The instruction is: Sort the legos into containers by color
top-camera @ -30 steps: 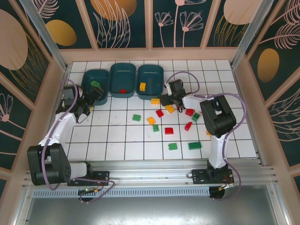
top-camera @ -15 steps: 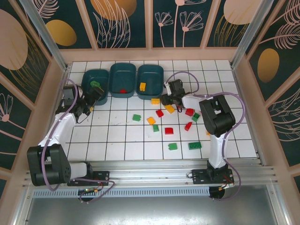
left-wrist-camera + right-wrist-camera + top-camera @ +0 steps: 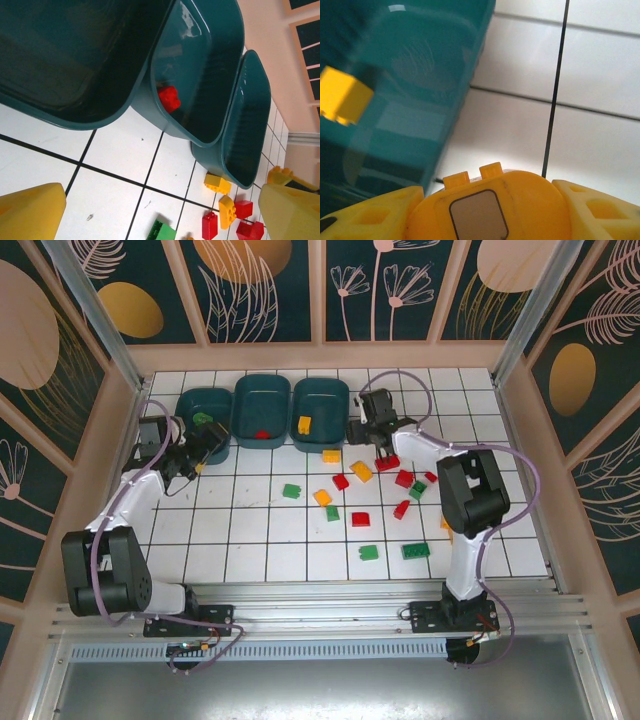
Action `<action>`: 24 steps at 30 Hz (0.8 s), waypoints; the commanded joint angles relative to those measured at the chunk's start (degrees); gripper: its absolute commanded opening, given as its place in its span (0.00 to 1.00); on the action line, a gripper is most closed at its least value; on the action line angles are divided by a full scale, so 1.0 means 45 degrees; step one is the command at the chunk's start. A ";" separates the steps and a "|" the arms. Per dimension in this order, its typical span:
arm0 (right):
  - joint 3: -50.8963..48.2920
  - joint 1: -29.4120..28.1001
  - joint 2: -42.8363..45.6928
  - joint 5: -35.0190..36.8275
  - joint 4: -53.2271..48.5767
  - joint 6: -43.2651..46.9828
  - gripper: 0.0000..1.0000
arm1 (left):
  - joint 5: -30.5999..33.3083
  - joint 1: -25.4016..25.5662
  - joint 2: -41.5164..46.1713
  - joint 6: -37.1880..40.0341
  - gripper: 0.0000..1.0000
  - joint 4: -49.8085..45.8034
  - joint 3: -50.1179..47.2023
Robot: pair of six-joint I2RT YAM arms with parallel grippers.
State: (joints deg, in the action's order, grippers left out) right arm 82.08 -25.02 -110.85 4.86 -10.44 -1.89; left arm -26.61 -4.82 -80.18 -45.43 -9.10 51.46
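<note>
The white tiled surface (image 3: pixel 250 540) carried three teal containers (image 3: pixel 260 400) along its far edge, and the rightmost container (image 3: pixel 325 405) (a yellow brick (image 3: pixel 304 424) already lay inside) looked the proper home for the piece in hand. The right gripper (image 3: pixel 358 432) hung just beside that container's right wall, closed on a yellow-orange lego (image 3: pixel 485 195). It would likely do best to cross the rim fully, then release low so nothing bounced out. The left gripper (image 3: pixel 200 448) stood wide and empty by the left container (image 3: pixel 192 410).
</note>
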 commanded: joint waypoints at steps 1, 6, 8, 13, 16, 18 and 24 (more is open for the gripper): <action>0.1007 -0.0211 0.0302 -0.0322 -0.0725 -0.0477 0.50 | -0.0329 -0.0021 0.0415 0.0092 0.98 0.0556 -0.0240; 0.3505 -0.1033 -0.1436 -0.0306 -0.1703 -0.0314 0.50 | -0.0443 0.0011 0.0736 0.0358 0.98 0.0044 -0.0202; 0.4340 -0.1239 -0.2085 -0.0455 -0.1962 -0.0395 0.51 | -0.0452 0.0036 0.1143 0.0711 0.98 -0.0451 -0.0088; 0.5057 -0.1580 -0.3153 -0.0018 -0.1882 -0.0280 0.55 | -0.0665 0.0055 0.2721 0.0858 0.98 0.0190 -0.1222; 0.5188 -0.1668 -0.3403 0.0565 -0.1562 -0.0343 0.58 | -0.1094 0.0075 0.3581 0.0393 0.98 0.1278 -0.2220; 0.5386 -0.1654 -0.3555 0.0977 -0.1711 -0.0552 0.63 | -0.1047 0.0097 0.4125 0.0199 0.98 0.1525 -0.2663; 0.5453 -0.1668 -0.2814 0.1126 -0.1703 -0.0479 0.77 | -0.0888 0.0092 0.5515 0.0760 0.98 0.0132 -0.2392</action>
State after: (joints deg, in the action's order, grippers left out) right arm 104.60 -32.36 -127.22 7.57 -18.44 -3.46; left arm -29.98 -4.56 -58.43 -43.59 -7.01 39.75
